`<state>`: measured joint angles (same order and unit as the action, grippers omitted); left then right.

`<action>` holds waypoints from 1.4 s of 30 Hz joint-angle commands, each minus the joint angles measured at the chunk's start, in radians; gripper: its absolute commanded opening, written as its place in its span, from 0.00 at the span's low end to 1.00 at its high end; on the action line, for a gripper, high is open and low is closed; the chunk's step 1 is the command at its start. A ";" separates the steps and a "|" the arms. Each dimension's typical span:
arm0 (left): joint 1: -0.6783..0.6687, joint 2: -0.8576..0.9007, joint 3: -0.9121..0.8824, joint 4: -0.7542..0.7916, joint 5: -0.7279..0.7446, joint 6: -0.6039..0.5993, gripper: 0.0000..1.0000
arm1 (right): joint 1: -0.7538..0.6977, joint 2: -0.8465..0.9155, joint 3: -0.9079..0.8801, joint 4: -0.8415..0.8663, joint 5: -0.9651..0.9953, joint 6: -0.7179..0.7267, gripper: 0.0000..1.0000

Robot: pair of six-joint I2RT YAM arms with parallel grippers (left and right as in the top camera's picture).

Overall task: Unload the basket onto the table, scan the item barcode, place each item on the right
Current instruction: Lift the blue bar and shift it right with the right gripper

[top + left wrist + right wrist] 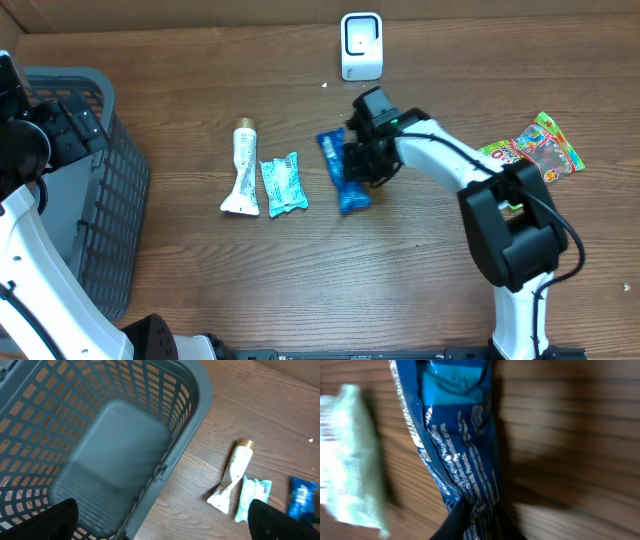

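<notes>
Overhead: the left gripper (pixel 72 120) is seen over the basket (pixel 120 150) at the left edge. Its jaw gap can't be read from above. The right gripper (pixel 352 160) is set down on the blue pack (pixel 350 195) at mid-table (pixel 300 280), and the pack's middle is partly covered by it. The two ends and the left side of the middle are shown, but the grip can't be judged here. The scanner (pixel 361 45) is seen at the far edge, well apart from the pack. A tube (pixel 243 165) and a teal pack (pixel 283 183) lie left of the blue pack, and a candy bag (pixel 535 145) lies to the right, partly masked by the arm.

Left wrist: two dark fingers (pixel 55 520) are cut off at the bottom corners. They are spread wide with nothing between them. The basket interior is blurred. The tube and teal pack are shown, and the blue pack is clipped at the right edge.

Right wrist: the blue pack is shown close up, its wrapper bunched and pinched between the two fingers (pixel 451 525) at the bottom edge, the jaws nearly closed on it. The print is blurred and can't be read. The teal pack is a smear at the left. Scanner out of frame.
</notes>
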<state>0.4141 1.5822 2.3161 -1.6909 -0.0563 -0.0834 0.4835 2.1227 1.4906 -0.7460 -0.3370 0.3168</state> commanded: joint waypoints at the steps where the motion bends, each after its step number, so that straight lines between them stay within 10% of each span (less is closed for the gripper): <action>1: 0.005 0.002 0.014 0.002 0.005 -0.014 1.00 | -0.014 -0.085 0.030 -0.064 0.213 -0.064 0.12; 5: 0.005 0.002 0.014 0.002 0.005 -0.014 1.00 | -0.007 -0.085 0.025 -0.108 0.334 -0.064 0.16; 8: 0.005 0.002 0.014 0.002 0.005 -0.014 1.00 | 0.001 -0.085 0.023 -0.114 0.337 -0.086 0.68; 15: 0.005 0.002 0.014 0.002 0.004 -0.014 1.00 | -0.047 -0.108 0.068 -0.114 0.279 -0.166 0.94; 28: 0.005 0.002 0.014 0.002 0.005 -0.014 0.99 | -0.290 -0.026 0.082 -0.008 -0.328 -0.533 0.82; 42: 0.004 0.002 0.014 0.002 0.005 -0.014 1.00 | -0.282 0.114 0.081 -0.003 -0.346 -0.535 0.69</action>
<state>0.4141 1.5822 2.3161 -1.6909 -0.0566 -0.0834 0.2035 2.2108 1.5558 -0.7513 -0.6655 -0.2035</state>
